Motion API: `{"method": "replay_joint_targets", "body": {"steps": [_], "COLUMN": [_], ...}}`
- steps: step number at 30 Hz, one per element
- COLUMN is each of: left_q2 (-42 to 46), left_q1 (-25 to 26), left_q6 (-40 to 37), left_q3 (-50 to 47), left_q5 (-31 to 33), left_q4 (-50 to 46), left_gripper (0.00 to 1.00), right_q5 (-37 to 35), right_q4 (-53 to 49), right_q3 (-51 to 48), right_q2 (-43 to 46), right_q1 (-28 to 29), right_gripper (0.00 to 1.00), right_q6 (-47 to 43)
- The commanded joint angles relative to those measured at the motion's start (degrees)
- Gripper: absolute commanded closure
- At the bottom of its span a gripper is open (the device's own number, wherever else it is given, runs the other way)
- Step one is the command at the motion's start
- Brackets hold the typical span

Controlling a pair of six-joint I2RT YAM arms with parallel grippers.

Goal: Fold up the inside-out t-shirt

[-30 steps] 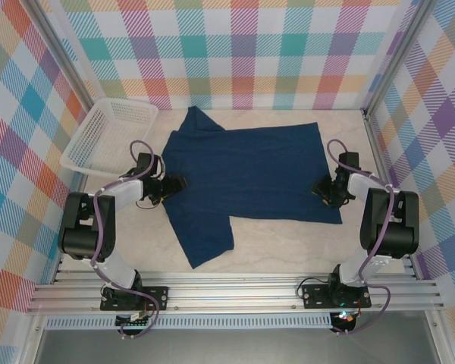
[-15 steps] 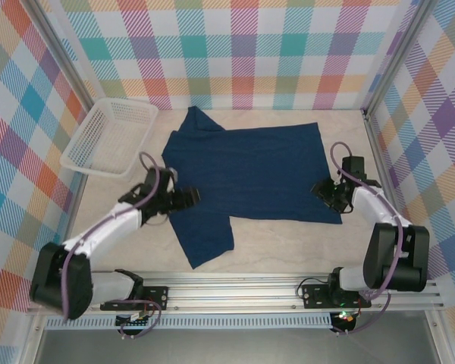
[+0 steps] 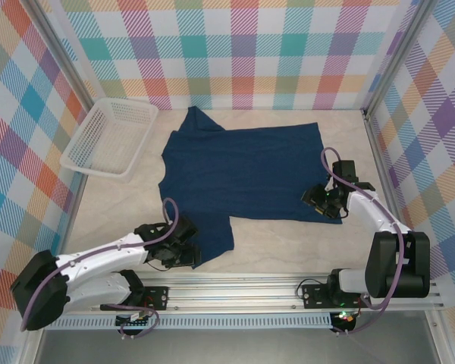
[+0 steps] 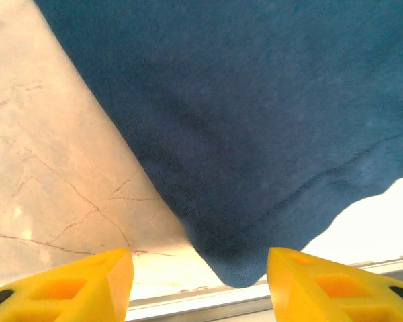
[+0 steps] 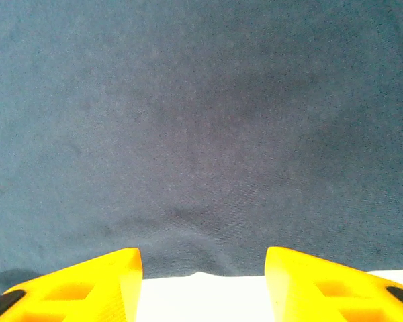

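Note:
The inside-out t-shirt (image 3: 243,174) lies spread flat on the table, dark navy, with one sleeve pointing to the near edge and one to the back left. My left gripper (image 3: 189,255) sits low at the tip of the near sleeve. In the left wrist view its yellow fingers (image 4: 87,285) stand apart, and the sleeve's hemmed corner (image 4: 236,267) lies between them, unpinched. My right gripper (image 3: 314,199) rests at the shirt's right edge. Its jaws are open too, and the cloth edge (image 5: 201,265) runs between its fingers (image 5: 322,282).
A white mesh basket (image 3: 110,136) stands at the back left. An aluminium rail (image 3: 243,292) runs along the near edge, close under the left fingers (image 4: 188,305). Plaid walls close in three sides. Bare tabletop (image 3: 280,246) lies in front of the shirt.
My left arm has swung from the shirt's left side toward the near edge, down to the sleeve tip. My right gripper has shifted slightly left over the shirt's right edge.

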State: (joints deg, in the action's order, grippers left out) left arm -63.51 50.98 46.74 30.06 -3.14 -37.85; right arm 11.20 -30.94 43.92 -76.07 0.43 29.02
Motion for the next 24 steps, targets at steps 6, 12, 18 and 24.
{"method": "replay_joint_targets", "body": {"steps": [6,12,18,24], "left_q2": [-8.6,-12.7,-12.1,-10.0], "left_q1": [4.4,6.4,6.8,6.8], "left_q6": [-0.6,-0.3,-0.5,-1.6], "left_q3": [5.4,5.5,4.3,4.6], "left_q5": [2.4,2.1,3.0,4.0], "left_q4": [-0.7,0.5,-1.3,-3.1], "left_gripper": [0.53,0.59,0.76,0.90], "right_q5": [0.9,-0.2,-2.7,-3.7], "right_q4": [-0.2,-1.1,-2.5,-2.9], "right_q3": [0.3,0.7,1.9,2.2], "right_q2": [0.7,0.5,0.2,-1.0], "right_q1": [0.4,0.4,0.4,0.4], "right_gripper": [0.49,0.49,0.49,0.49], "right_q6": [-1.9,-2.2,-3.0,-3.2]}}
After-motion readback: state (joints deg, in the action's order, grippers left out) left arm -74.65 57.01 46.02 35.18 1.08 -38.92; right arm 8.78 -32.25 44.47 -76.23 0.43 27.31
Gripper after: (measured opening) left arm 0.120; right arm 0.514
